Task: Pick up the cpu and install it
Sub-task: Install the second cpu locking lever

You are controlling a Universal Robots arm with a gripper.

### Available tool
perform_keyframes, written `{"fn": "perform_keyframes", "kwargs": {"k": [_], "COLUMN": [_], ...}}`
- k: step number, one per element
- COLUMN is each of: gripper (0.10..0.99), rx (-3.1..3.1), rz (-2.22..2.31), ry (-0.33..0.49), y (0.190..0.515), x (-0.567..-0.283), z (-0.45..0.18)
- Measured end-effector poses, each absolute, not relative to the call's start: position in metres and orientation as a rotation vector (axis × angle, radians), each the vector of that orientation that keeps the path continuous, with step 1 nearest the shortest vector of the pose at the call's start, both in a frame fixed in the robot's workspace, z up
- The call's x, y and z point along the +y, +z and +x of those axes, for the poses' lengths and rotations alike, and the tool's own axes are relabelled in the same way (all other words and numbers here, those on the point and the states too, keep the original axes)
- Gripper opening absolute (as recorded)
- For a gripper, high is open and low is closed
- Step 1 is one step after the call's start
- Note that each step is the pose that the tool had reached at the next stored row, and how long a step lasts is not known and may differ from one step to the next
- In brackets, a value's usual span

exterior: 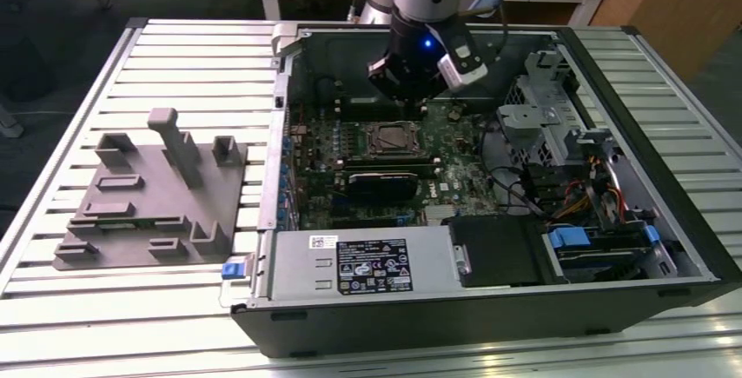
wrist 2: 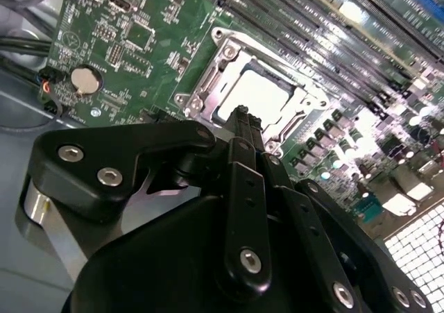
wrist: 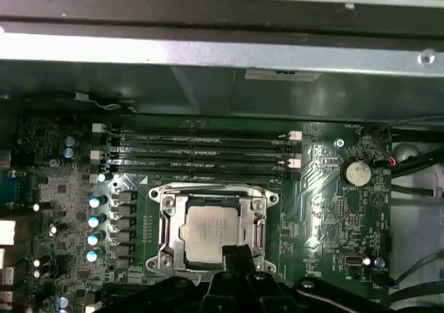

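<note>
We see the cpu [wrist: 210,234] as pale silver-grey, its socket frame [wrist: 168,203] bright metal. Motherboard [wrist: 319,209] is dark green with blue-topped capacitors [wrist: 93,220] and a silver coin cell [wrist: 356,173]. Memory slots [wrist: 201,153] are black with white end clips. Gripper [wrist 2: 239,115] is matte black with silver screw heads. Moulded tray [exterior: 151,200] is plain grey; the case [exterior: 487,313] is dark grey, blue tabs [exterior: 571,241] inside, on a pale slatted table [exterior: 69,308].

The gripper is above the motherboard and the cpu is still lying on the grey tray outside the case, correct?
Not quite. The cpu sits in the motherboard socket, as both wrist views show. The gripper is indeed above the motherboard.
</note>
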State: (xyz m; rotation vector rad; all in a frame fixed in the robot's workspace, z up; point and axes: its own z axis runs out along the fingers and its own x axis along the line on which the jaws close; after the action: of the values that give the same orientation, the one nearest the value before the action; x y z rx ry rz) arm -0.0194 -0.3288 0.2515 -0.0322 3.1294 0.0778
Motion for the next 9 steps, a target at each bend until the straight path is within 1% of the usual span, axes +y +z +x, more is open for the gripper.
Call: {"fn": "perform_keyframes", "kwargs": {"k": [9], "gripper": [0.106], "rx": [3.129], "rz": [-0.032], "ry": [0.078], "y": [0.2515], "x": [-0.3329], "z": [-0.0256]}}
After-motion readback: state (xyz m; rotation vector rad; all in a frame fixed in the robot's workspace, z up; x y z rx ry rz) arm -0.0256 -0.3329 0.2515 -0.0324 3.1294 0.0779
